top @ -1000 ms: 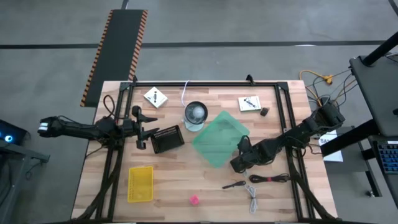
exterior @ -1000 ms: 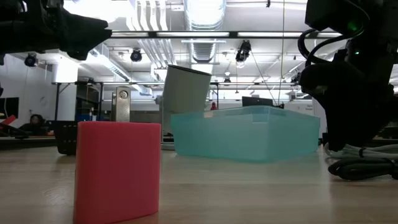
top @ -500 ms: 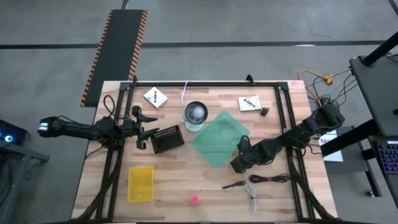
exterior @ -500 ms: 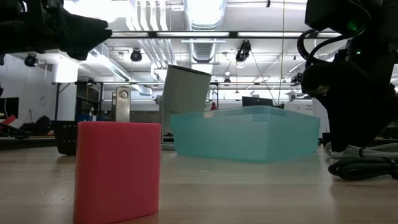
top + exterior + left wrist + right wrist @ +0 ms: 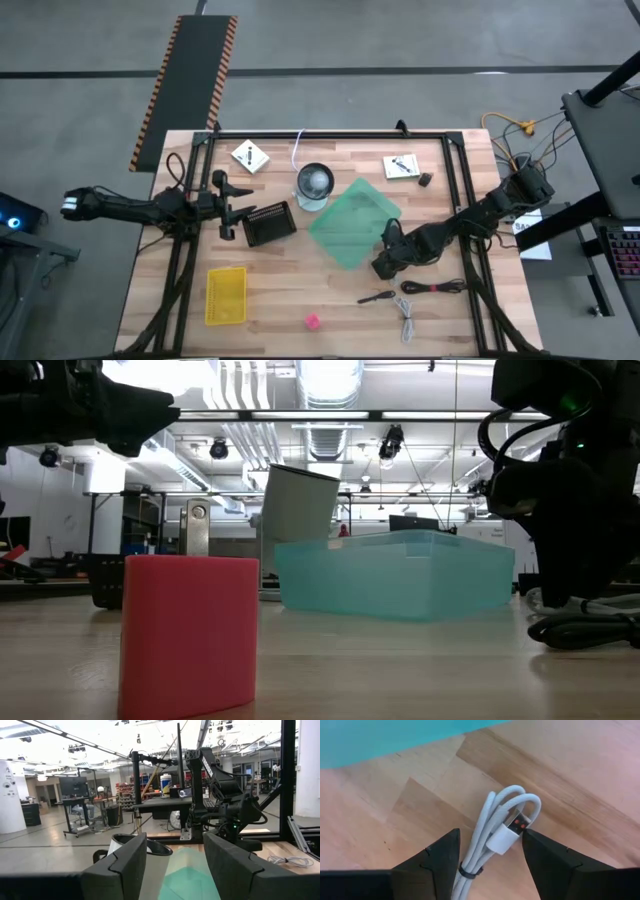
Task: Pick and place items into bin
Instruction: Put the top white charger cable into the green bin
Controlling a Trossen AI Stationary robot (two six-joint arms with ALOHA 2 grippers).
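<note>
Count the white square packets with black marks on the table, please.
2. One white packet lies near the table's far edge, left of the cup. The other white packet lies near the far edge, right of the teal bin. Others may be hidden.

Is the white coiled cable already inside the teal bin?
No, the white coiled cable lies on the wooden table between the right gripper's open fingers, outside the teal bin.

the high view is looking straight down over the whole table (image 5: 290, 290), the teal bin (image 5: 352, 222) sitting at centre frame. the low view is peering level across the tabletop, close behind a pink object (image 5: 189, 633), sharing that bin. the left wrist view is facing across the table; the right wrist view is hovering close over a white coiled cable (image 5: 492, 835).
</note>
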